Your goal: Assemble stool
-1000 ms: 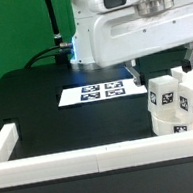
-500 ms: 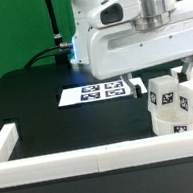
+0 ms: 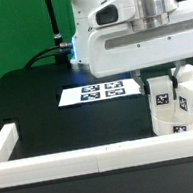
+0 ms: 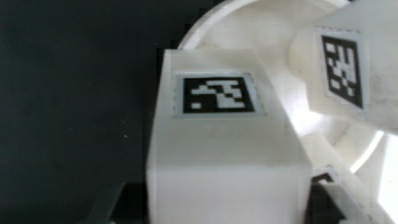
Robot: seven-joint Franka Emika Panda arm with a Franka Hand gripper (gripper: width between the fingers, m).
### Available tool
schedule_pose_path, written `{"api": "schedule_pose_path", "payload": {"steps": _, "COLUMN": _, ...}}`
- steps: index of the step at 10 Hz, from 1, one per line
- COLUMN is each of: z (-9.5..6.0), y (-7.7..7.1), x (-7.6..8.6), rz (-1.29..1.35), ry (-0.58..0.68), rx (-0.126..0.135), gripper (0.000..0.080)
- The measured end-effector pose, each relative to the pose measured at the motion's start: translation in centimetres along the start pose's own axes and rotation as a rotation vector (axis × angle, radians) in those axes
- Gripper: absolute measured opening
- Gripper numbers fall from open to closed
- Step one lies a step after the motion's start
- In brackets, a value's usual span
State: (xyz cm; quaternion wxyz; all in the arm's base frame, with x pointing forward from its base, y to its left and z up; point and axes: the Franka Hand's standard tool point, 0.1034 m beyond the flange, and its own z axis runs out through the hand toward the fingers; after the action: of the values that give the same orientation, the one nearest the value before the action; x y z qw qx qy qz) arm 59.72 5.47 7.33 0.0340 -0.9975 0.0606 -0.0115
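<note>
Exterior view, from the frame's left edge: a long white border rail (image 3: 55, 168) runs along the bottom of a matte black table (image 3: 33, 94), turning up at a corner at lower left. In the middle of the frame lies the marker board (image 3: 102, 91), thin, flat and printed with square tags. At the right edge stands the stool: a round white plastic disc seat (image 3: 175, 125) with short blocky white legs standing up from it, each bearing a small black-and-white tag. The nearest white blocky leg (image 3: 163, 98) sits right under the arm's two-finger gripper (image 3: 158, 78).

In the wrist view that leg (image 4: 217, 130) fills the centre, with dark fingertips (image 4: 98, 200) on either side of its top end. The jaws are still closing onto it, so the gripper does not yet appear to have hold of this leg, and actual contact is hard to confirm.

The parts look like smooth, hard, faintly glossy plastic: I judge them light and stiff, not fragile, but slippery under metal pads. The leg's flat opposing faces, below its tag, seem the sound place to grip; its curved edge and the seat's rounded rim (image 4: 267, 25) would let fingers slide.
</note>
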Motion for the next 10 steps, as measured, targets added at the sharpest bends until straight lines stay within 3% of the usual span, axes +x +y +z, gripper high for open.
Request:
{"api": "schedule_pose_path", "payload": {"steps": 3, "z": 0.0, "y": 0.2, "x": 0.0, "rz": 0.215, "ry": 0.001, "rx": -0.002, "gripper": 0.0335}}
{"api": "schedule_pose_path", "payload": {"steps": 6, "z": -0.2, "y": -1.1, "x": 0.2, "rz": 0.587, "ry": 0.009, "rx": 0.006, "gripper": 0.0335}}
{"api": "schedule_pose_path", "payload": {"steps": 10, "z": 0.2, "y": -1.0, "x": -0.3, "rz": 0.961, "ry": -0.015, "rx": 0.009, "gripper": 0.0337}}
